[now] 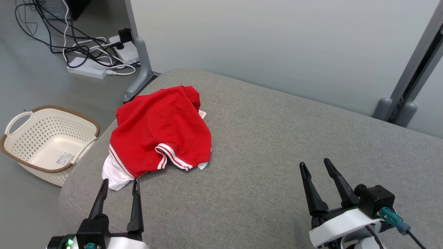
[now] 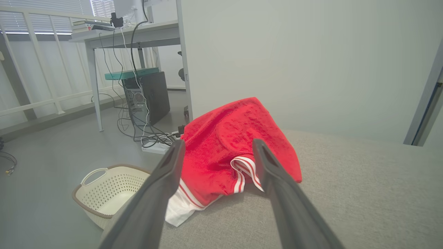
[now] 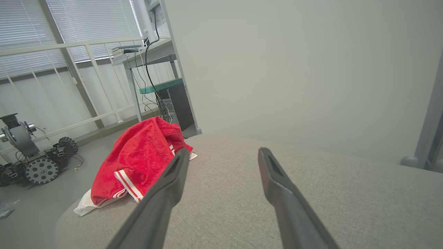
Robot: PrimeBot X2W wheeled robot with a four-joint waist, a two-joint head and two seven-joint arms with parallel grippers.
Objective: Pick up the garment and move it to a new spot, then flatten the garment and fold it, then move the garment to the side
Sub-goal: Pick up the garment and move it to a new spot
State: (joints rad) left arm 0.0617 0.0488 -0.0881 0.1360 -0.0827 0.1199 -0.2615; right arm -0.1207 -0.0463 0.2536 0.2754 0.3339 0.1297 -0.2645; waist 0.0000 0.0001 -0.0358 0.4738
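Two sets of jaws, on the left gripper [image 1: 120, 181] and right gripper [image 1: 315, 162], stand wide open and empty. The crumpled red shirt [image 1: 159, 128] lies left of centre in the head view, on the grey cushion [image 1: 277, 138]. The left gripper would do best to bite deep into the near striped edge before lifting.

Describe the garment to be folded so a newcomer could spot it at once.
Start at the wide grey cushioned surface before the robot. Near its left edge, just beyond the left pincer, lies a crumpled garment. It is bright red with white-striped trim; the neighbouring floor basket is cream.
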